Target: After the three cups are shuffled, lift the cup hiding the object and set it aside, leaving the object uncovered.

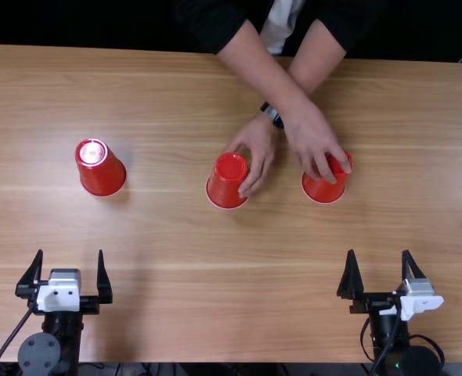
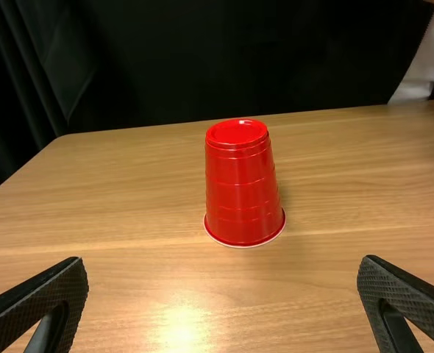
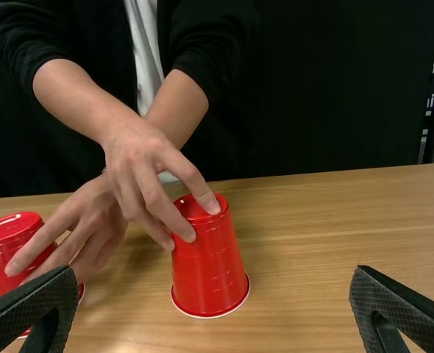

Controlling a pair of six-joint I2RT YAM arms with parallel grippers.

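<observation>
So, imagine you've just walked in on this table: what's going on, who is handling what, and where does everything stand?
A person across the table has their forearms crossed, with one hand on the middle cup and the other hand on the right cup. The left cup stands alone, untouched. All three red cups are upside down. The left gripper and right gripper sit open by the near edge, apart from every cup. No cup is lifted yet.
</observation>
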